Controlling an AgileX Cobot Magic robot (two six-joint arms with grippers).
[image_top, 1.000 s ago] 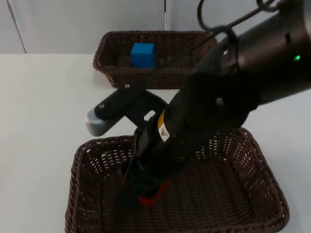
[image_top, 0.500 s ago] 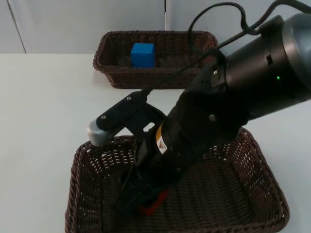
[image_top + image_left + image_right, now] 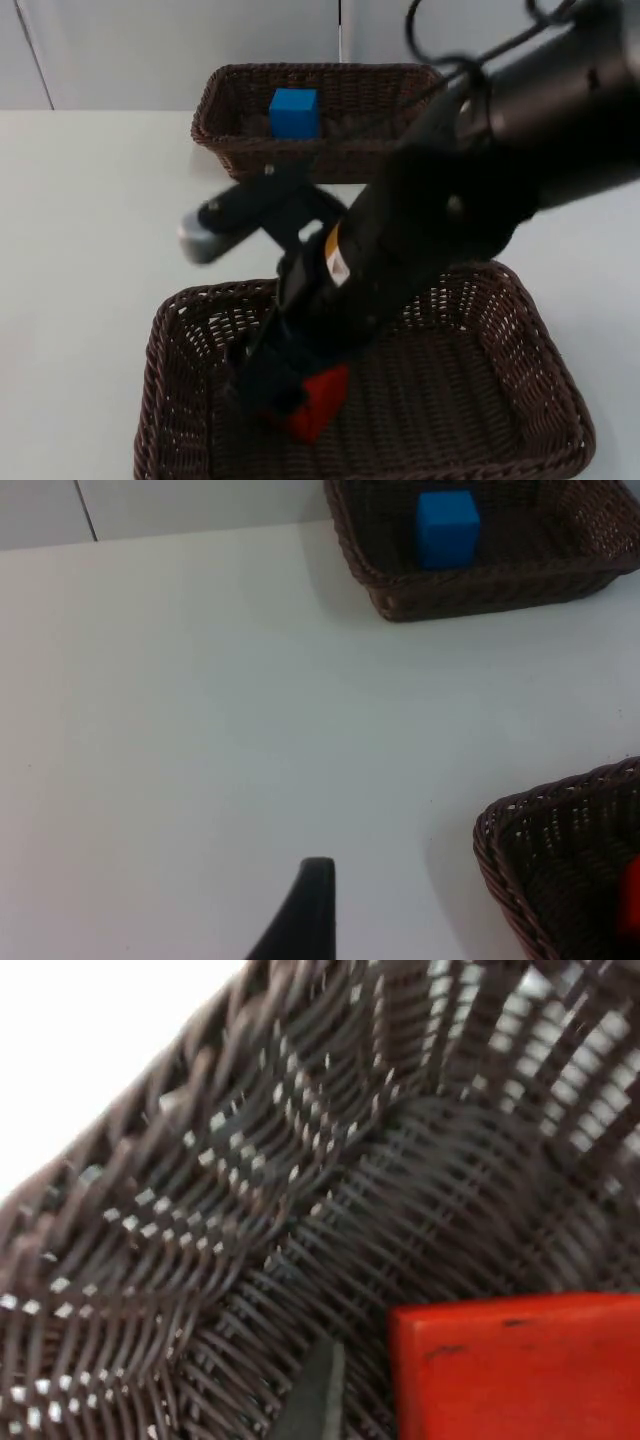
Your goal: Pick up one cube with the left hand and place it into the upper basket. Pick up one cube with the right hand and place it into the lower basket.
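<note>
A blue cube [image 3: 293, 112] [image 3: 446, 527] lies in the upper wicker basket [image 3: 215, 100] [image 3: 480, 595]. On the floor of the lower basket [image 3: 170, 330] [image 3: 520, 810] [image 3: 250, 1160] rests a red cube [image 3: 318, 402] [image 3: 520, 1370] [image 3: 631, 900]. My right gripper [image 3: 262, 385] reaches down into the lower basket just left of the red cube. It is open, and a gap separates its fingertip [image 3: 318, 1390] from the cube's side. My left gripper [image 3: 310, 920] waits over the bare table, left of both baskets.
The right arm [image 3: 450, 200] crosses above the lower basket's far rim and hides part of the upper basket's right end. White table [image 3: 90, 220] spreads to the left of the baskets. A grey partition wall [image 3: 150, 50] stands behind the upper basket.
My right gripper has opened wider by the red cube, which now shows more fully on the basket floor. The blue cube has not moved.
</note>
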